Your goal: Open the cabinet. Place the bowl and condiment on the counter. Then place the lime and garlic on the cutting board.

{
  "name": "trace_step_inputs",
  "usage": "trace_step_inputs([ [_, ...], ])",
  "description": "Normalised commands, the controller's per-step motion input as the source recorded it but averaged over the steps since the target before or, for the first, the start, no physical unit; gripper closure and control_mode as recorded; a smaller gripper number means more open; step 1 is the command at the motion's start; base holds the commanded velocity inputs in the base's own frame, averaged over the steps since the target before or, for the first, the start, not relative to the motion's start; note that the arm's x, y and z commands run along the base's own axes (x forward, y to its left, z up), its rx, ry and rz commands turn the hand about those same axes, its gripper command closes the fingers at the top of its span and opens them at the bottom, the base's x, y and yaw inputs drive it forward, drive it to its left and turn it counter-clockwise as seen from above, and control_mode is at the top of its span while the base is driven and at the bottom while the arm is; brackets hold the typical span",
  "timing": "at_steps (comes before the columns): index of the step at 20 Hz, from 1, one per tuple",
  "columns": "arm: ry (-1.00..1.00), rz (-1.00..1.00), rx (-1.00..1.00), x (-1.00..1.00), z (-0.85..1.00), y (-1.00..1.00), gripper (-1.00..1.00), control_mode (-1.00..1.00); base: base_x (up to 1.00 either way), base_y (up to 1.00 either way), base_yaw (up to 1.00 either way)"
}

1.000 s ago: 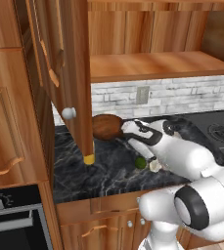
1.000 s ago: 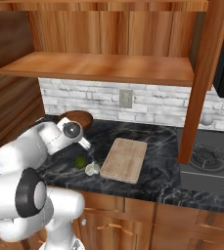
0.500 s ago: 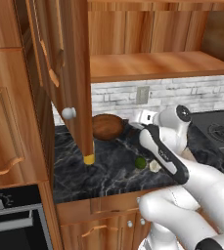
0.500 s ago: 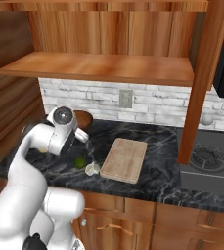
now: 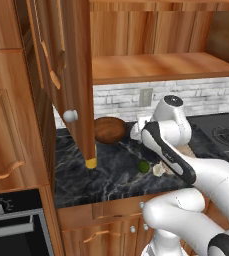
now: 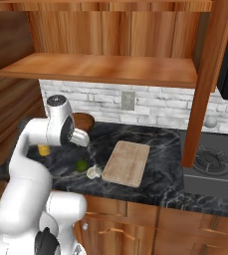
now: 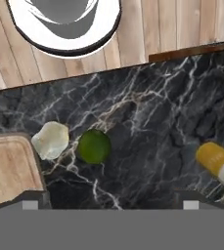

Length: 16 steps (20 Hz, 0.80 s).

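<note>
Lime (image 7: 94, 146) and garlic (image 7: 50, 140) lie on the dark worktop (image 7: 152, 122).
They nearly touch, garlic just beside the board (image 7: 10, 168); pincer spread cannot be told.

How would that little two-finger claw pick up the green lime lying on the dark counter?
Probably straight down from above, fingers closing across the lime's widest middle. It is round and rests on the flat counter, so no side grips better. The garlic lies close on one side, so the fingers would best straddle the lime along the other axis.
</note>
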Motion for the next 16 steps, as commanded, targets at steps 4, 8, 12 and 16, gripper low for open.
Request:
trace_step_inputs([
  [4,0.30,0.18,-0.33,0.01,-0.97,-0.05,-1.00,-1.00,0.00,0.00,0.00],
  [8,0.10,0.24,-0.11,0.23,-0.53,0.00,-1.00,-1.00,0.00,0.00,0.00],
  [12,0.00,0.31,-0.02,0.50,-0.53,0.00,-1.00,-1.00,0.00,0.00,0.00],
  [16,-0.05,0.34,0.00,0.25,-0.57,-0.03,-1.00,-1.00,0.00,0.00,0.00],
])
